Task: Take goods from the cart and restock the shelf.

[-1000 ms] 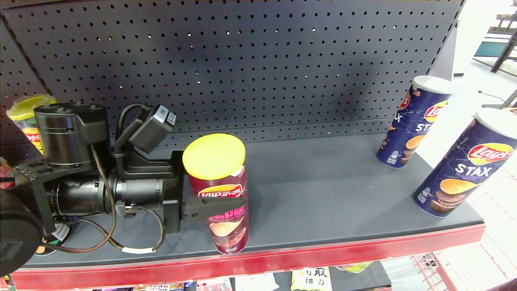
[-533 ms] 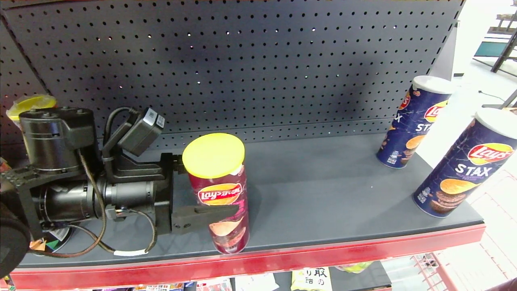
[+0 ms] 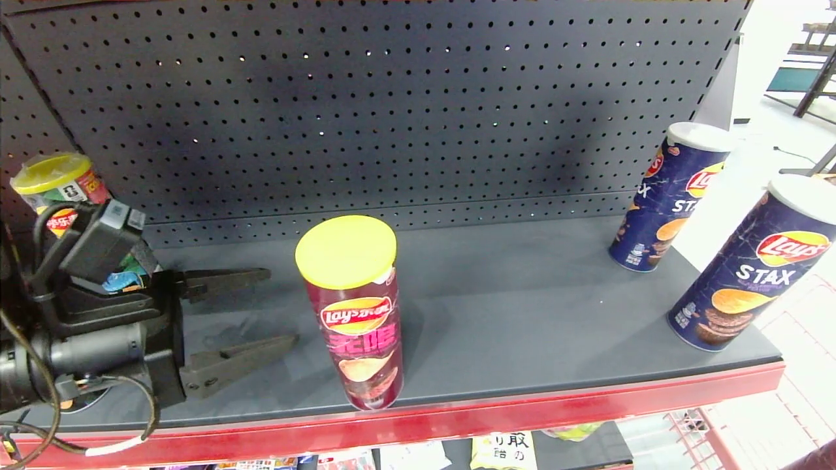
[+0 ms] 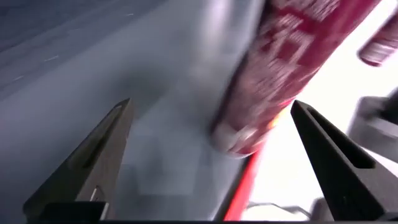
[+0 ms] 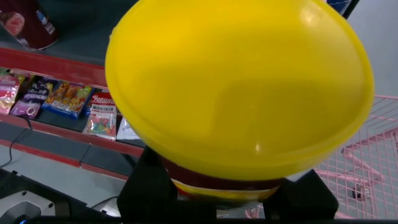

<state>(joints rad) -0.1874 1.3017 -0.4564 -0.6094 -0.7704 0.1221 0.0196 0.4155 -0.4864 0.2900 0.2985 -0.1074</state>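
Observation:
A maroon chip can (image 3: 358,320) with a yellow lid stands upright on the grey shelf (image 3: 522,313), close to its red front edge. My left gripper (image 3: 282,307) is open to the can's left, clear of it, with nothing between its fingers (image 3: 235,359). In the left wrist view the same can (image 4: 280,81) stands beyond the open left gripper (image 4: 211,104). My right gripper (image 5: 224,196) is shut on a second chip can (image 5: 239,81), whose yellow lid faces that camera and hides the fingertips.
Two blue chip cans (image 3: 666,196) (image 3: 751,261) stand at the shelf's right end. Another yellow-lidded can (image 3: 55,189) stands at the back left against the pegboard (image 3: 392,98). Snack packs (image 5: 62,99) line lower shelves. A pink cart (image 5: 373,162) is below on the right.
My left gripper opened, let go of the maroon can and drew back to the left. The can stayed upright in place.

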